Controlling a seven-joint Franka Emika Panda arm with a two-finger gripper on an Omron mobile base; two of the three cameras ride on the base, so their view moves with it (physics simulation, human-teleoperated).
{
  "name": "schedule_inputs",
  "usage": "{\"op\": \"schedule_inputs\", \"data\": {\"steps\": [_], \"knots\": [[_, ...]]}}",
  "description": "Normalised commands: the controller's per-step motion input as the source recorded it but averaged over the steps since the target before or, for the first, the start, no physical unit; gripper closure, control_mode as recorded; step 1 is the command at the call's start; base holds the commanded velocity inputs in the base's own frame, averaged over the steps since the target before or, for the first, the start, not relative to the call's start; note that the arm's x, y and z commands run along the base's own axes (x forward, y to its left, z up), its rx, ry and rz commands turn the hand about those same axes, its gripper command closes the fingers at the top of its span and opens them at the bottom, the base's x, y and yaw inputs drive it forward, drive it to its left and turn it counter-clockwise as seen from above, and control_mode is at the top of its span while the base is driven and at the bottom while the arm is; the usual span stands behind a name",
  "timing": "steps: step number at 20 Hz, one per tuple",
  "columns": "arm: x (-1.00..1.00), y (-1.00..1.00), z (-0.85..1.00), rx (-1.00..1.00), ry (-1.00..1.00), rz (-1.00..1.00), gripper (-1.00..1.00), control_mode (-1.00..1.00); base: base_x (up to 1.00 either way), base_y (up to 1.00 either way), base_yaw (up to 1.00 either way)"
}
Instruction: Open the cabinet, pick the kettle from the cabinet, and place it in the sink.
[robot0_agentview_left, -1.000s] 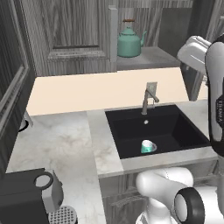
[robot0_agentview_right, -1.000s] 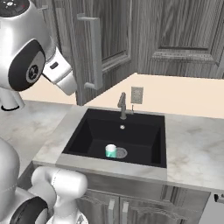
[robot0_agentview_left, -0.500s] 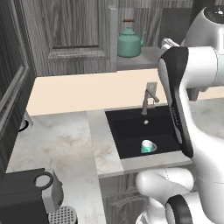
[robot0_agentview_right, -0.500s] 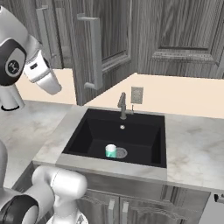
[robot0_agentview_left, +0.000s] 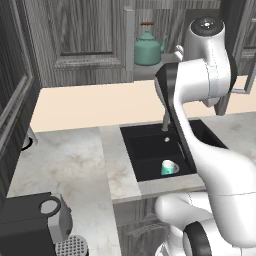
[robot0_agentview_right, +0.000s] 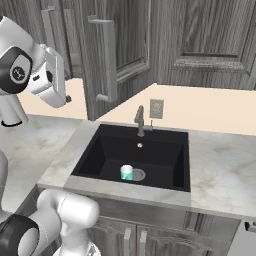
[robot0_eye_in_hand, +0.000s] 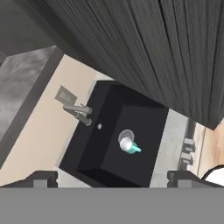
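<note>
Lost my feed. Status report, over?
Gripper open, empty, above the sink. Cabinet door open; teal kettle on its shelf, untouched. Small teal cup sits by the drain.

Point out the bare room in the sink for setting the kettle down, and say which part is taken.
The sink floor is bare on the left half and along the back below the faucet. The front middle is taken: a small teal cup lies beside the drain. The marble counter right of the basin is also bare. The kettle sits in the open cabinet.
</note>
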Motion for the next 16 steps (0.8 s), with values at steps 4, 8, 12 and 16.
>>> {"op": "schedule_inputs", "data": {"steps": [4, 8, 12, 16], "knots": [[0.32, -0.07, -0.1, 0.1, -0.18, -0.15, -1.0, -1.0, 0.0, 0.0, 0.0], [0.28, -0.04, -0.06, 0.08, -0.27, -0.18, -1.0, -1.0, 0.0, 0.0, 0.0], [0.23, -0.13, -0.02, 0.1, -0.2, -0.16, -1.0, -1.0, 0.0, 0.0, 0.0], [0.16, -0.15, -0.01, 0.05, -0.21, -0.23, -1.0, -1.0, 0.0, 0.0, 0.0]]}}
